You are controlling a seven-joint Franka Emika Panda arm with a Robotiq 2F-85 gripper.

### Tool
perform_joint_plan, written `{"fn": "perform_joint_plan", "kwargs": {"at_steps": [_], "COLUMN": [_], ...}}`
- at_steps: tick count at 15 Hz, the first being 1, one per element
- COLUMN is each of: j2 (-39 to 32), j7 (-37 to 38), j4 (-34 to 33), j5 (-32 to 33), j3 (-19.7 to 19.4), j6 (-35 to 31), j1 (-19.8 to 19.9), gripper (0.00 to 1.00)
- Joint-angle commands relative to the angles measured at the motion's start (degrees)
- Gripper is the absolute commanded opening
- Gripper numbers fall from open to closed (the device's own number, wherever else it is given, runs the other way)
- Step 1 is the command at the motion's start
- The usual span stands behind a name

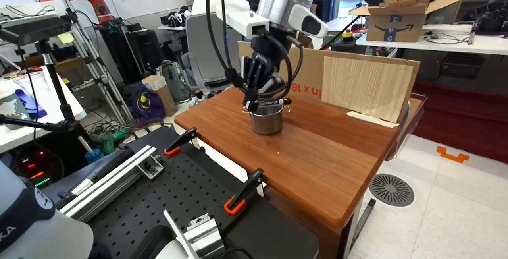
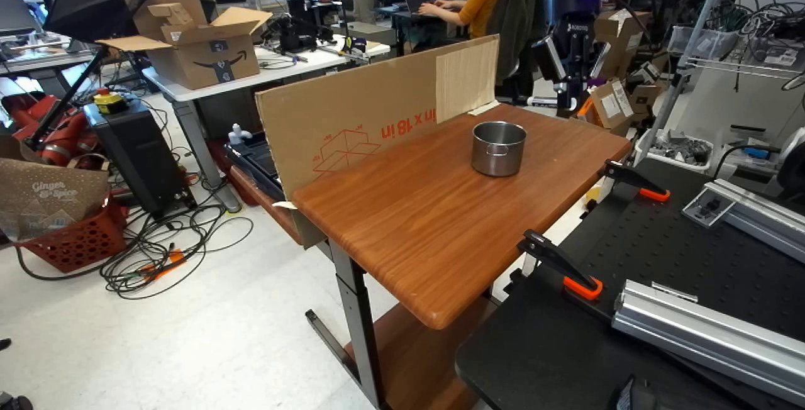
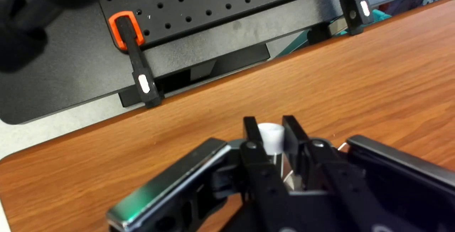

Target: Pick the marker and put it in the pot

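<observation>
The marker (image 1: 278, 102), slim with black and white parts, is held roughly level by my gripper (image 1: 253, 103). The marker (image 2: 543, 102) and my gripper (image 2: 568, 103) also show in an exterior view, up off the table. In the wrist view, the marker's white end (image 3: 272, 138) sits between the fingertips of my gripper (image 3: 271, 132), which is shut on it. The shiny metal pot (image 1: 266, 122) stands upright on the table and also shows open-topped in an exterior view (image 2: 498, 151). The marker appears just above the pot's rim in an exterior view. In the wrist view, the gripper hides most of the pot.
The brown wooden table (image 1: 317, 159) carries the pot. A cardboard panel (image 2: 352, 121) stands along one table edge. A black perforated board (image 1: 174, 183) adjoins the table's near edge, with orange and black clamps (image 1: 238, 199) and aluminium rails (image 2: 710, 334).
</observation>
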State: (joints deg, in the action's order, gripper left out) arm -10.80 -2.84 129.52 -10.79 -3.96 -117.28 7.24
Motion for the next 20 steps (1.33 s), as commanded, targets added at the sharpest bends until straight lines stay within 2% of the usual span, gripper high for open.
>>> {"fn": "perform_joint_plan", "kwargs": {"at_steps": [1,9,20], "j2": [0.5,-1.2,-10.4], "j7": [-0.03,1.73,4.9], "j4": [-0.17,-2.01,-13.85], "j5": [-1.72,-3.46,-6.25], "j3": [0.59,2.14,2.16], "j6": [3.95,8.62,17.8], "j1": [-0.87,-2.66,-2.28], "gripper": [0.05,0.05,0.05]}}
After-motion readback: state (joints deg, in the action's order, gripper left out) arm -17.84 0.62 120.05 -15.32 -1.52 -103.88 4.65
